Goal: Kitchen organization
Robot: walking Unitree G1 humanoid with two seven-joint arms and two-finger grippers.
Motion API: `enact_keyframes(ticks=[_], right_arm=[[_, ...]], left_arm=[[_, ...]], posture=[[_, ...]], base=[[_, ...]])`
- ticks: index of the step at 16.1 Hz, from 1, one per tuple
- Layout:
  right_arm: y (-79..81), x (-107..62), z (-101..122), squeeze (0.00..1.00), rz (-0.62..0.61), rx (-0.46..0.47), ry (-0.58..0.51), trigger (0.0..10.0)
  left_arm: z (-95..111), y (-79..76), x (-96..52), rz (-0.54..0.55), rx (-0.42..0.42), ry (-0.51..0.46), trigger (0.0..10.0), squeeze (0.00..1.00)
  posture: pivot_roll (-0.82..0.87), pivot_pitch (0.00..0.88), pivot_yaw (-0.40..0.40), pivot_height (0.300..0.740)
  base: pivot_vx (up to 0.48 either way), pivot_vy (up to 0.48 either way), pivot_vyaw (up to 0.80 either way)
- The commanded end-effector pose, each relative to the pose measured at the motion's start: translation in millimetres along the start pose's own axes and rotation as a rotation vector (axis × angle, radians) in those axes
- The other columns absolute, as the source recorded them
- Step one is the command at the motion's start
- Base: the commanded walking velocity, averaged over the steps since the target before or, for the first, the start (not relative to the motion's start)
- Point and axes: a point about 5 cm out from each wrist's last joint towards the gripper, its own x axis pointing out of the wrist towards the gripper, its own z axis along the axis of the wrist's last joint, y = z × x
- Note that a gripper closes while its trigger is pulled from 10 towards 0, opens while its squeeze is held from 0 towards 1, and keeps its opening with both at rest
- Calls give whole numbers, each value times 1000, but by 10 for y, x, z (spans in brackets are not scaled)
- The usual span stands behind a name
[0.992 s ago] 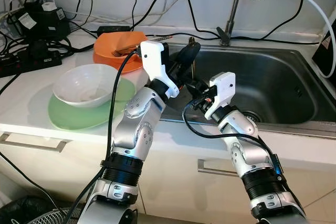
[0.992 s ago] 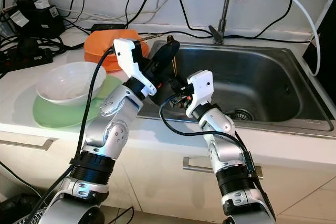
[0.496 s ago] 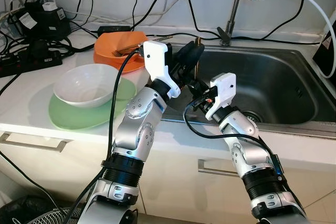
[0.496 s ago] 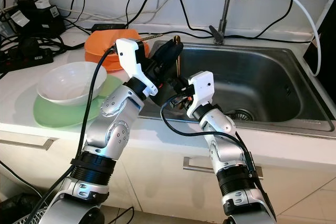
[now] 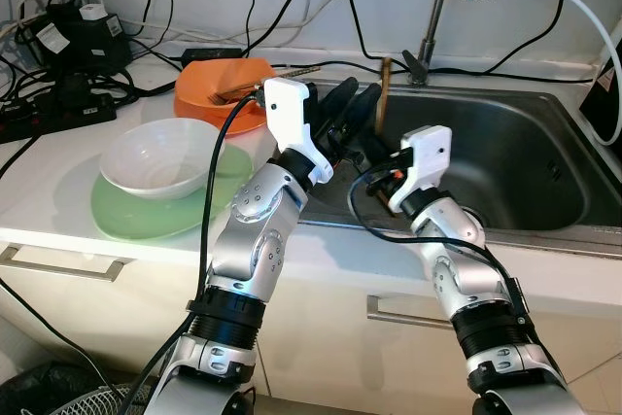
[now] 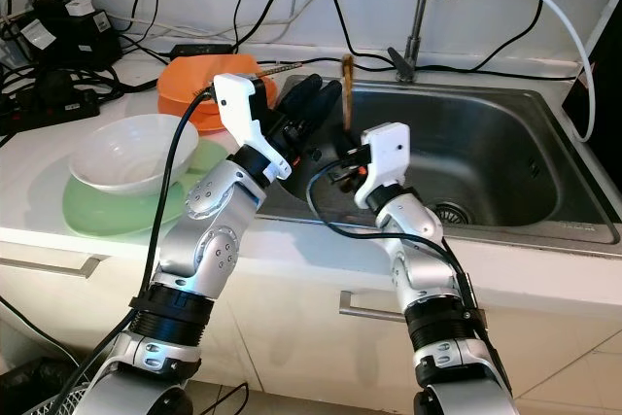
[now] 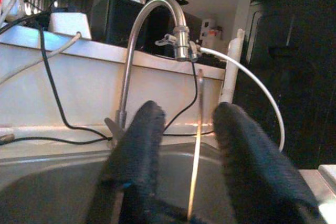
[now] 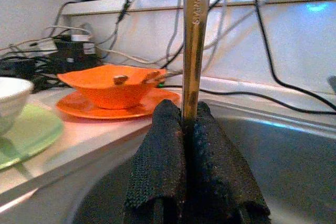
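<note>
Now a thin metal utensil handle [image 8: 195, 40] is held upright over the left end of the sink [image 5: 505, 157], clamped between the jaws of the right gripper [image 8: 190, 129], whose fingers are pressed tight on it. A second ago the same utensil was gripped by the left gripper [image 5: 352, 114] and held upright between the two grippers; the left jaws are since released, with its fingers [image 7: 136, 150] spread on either side of the handle without touching it. A handover from left to right is judged to be complete, so the utensil is free to be carried to wherever it belongs.

The handle is a flat, narrow strip of polished steel, stamped with small lettering, and its working end is hidden between the jaws. The fingers are covered in a coarse black knit. The sink is brushed steel with a curved tap [image 7: 157, 9] behind it. On the white counter [image 5: 58, 211], an orange bowl [image 5: 222, 85] is set on an orange plate, and a glossy white bowl [image 5: 155, 157] is rested on a pale green plate [image 5: 126, 211].
</note>
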Motion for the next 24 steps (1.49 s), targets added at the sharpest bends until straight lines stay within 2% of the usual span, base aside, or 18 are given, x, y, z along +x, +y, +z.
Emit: enact_keyframes(ticks=[1, 2, 3, 10, 13, 14, 16, 19, 22, 24], right_arm=[[-58, 27, 55, 0, -27, -13, -18, 0], [-87, 28, 51, 0, -45, -18, -11, 1333], [-110, 30, 45, 0, -64, -25, -5, 10000], [-397, 52, 102, 0, -245, -62, -10, 10000], [-514, 61, 139, 0, -287, -101, -8, 10000], [-519, 63, 139, 0, -289, -103, -8, 10000], [-560, 64, 112, 0, -296, -119, 14, 10000], [-587, 73, 79, 0, -305, -129, 36, 10000], [-563, 100, 51, 0, -302, -125, 48, 10000], [-492, 144, 30, 0, -274, -113, 47, 10000]], left_arm=[[-3, -1, -21, 5, -5, 6, 10000, 1000], [-6, 7, -32, 12, 2, 11, 10000, 1000], [-11, 13, -45, 13, 2, 14, 10000, 0], [-56, 100, -200, 30, 19, 67, 10000, 0], [-158, 169, -366, 20, 59, 169, 10000, 0], [-173, 175, -387, 18, 65, 184, 10000, 0], [-269, 204, -529, -11, 109, 282, 10000, 0], [-368, 197, -657, -61, 150, 392, 10000, 0], [-429, 179, -755, -94, 166, 463, 10000, 0], [-457, 158, -815, -116, 176, 505, 10000, 0]], posture=[[62, 0, 50, 740], [66, 0, 47, 740], [66, 0, 47, 740], [70, 0, 52, 740], [72, 0, 54, 740], [72, 0, 54, 740], [80, 0, 55, 740], [89, 0, 52, 740], [93, 0, 53, 740], [98, 0, 48, 740]], base=[[0, 0, 0], [0, 0, 0], [0, 0, 0], [0, 0, 0], [0, 0, 0], [0, 0, 0], [0, 0, 0], [0, 0, 0], [0, 0, 0], [0, 0, 0]])
